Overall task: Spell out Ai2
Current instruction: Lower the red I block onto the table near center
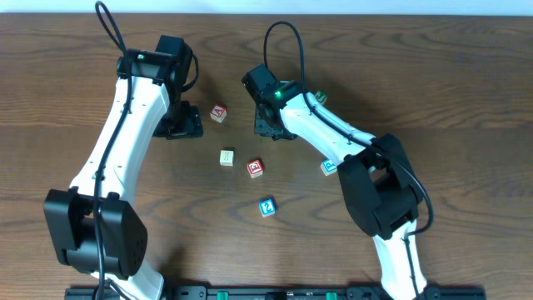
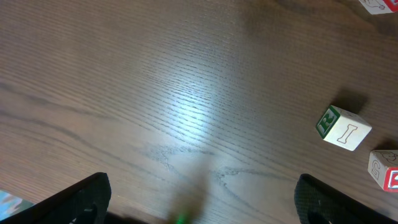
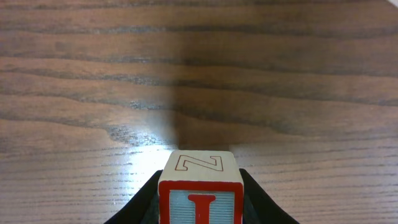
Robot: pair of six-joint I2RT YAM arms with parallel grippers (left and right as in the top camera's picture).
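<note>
My right gripper [image 3: 199, 199] is shut on a wooden letter block [image 3: 199, 186] with a red I on a light-blue face and an outlined Z or N on the side facing away; in the overhead view it sits at the upper middle [image 1: 268, 125]. My left gripper [image 2: 202, 202] is open and empty over bare table; overhead it is at the upper left [image 1: 179, 125]. On the table lie a red A block [image 1: 218, 112], a cream block [image 1: 226, 157], a red block [image 1: 255, 168], a blue block [image 1: 266, 207] and a blue block by the right arm [image 1: 328, 167].
The left wrist view shows a cream block with a green side [image 2: 343, 128] and a red-faced block [image 2: 385, 169] at the right, and a block corner at the top right [image 2: 379, 5]. The table is dark wood [image 1: 466, 83].
</note>
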